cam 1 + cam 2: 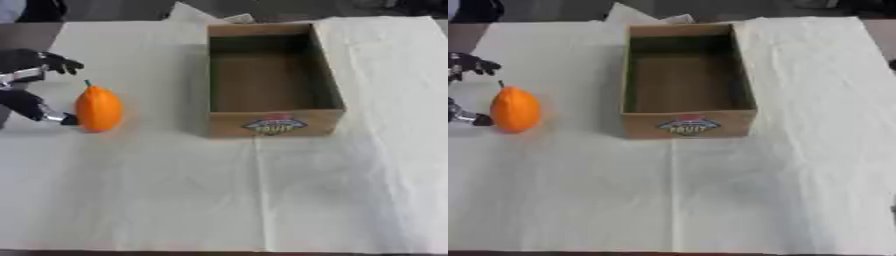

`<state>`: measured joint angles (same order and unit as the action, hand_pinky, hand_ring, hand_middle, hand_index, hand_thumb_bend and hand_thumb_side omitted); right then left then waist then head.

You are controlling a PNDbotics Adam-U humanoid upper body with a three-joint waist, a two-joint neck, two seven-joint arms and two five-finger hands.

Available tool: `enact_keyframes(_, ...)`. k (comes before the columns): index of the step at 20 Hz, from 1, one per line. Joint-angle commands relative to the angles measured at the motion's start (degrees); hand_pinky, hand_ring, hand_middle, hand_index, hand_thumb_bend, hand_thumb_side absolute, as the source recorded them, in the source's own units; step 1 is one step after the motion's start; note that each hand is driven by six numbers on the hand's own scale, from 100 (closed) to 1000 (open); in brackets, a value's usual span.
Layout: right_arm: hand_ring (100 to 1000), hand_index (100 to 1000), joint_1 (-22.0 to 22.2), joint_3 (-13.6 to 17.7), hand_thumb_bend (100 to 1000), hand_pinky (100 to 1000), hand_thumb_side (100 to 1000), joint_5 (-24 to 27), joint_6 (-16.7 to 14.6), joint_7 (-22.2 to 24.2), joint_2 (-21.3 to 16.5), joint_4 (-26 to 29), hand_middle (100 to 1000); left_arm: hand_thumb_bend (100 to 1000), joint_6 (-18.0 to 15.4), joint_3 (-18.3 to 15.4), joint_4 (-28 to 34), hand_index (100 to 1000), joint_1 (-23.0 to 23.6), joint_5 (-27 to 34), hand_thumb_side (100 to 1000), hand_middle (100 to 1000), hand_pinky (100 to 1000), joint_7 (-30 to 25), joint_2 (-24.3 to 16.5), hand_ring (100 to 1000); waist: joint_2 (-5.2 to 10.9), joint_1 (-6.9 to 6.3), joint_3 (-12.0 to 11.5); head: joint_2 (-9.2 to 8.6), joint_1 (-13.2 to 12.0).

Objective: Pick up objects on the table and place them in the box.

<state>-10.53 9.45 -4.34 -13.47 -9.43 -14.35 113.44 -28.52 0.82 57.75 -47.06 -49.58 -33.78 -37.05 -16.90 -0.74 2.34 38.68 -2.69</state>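
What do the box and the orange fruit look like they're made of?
Box: brown cardboard, matte, judging by its thin flat walls and printed label. Orange fruit: smooth, slightly glossy skin with a green stem; possibly a plastic replica, but real or fake cannot be told.

Left hand (31,85) open, fingers spread

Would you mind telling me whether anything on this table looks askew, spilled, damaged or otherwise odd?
Nothing stands out. The cardboard box sits upright, open and empty on the pale table cover. The orange fruit stands on the cover to its left, whole, with the left robot hand open beside it. Nothing is spilled.
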Motion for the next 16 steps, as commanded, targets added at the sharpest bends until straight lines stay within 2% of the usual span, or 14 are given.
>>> enact_keyframes(1, 971, 827, -0.33, 0.10, 100, 904, 933, 0.21, 0.08, 0.29, -0.49, 1.15, 596, 718, 1.20, -0.52, -3.25, 1000, -2.39, 2.67, 679, 811, 637, -2.89, 0.26, 842, 0.98, -0.15, -0.11, -0.30, 0.12)
enact_keyframes(8, 973, 826, -0.52, -0.06, 100, 906, 934, 0.10, 0.17, 0.56, -0.35, 1.15, 596, 739, 3.16, -0.45, -5.21, 1000, -4.15, 5.81, 695, 790, 600, -6.93, 0.89, 824, 0.68, -0.25, 0.29, -0.27, -0.04)
enact_keyframes(13, 975, 825, -0.79, -0.20, 100, 907, 935, 0.06, 0.26, 0.85, -0.22, 1.15, 595, 730, 4.62, -0.43, -5.53, 1000, -4.92, 2.92, 706, 819, 622, -5.64, 0.85, 844, 0.31, -0.50, 0.76, -0.04, -0.05)
enact_keyframes(16, 977, 825, -0.83, -0.20, 100, 908, 935, -0.01, 0.38, 0.94, -0.18, 1.15, 595, 724, 4.24, -0.17, -5.76, 1000, -4.84, 0.38, 693, 817, 629, -5.42, 0.81, 845, 0.14, -0.70, 0.80, 0.42, 0.21)
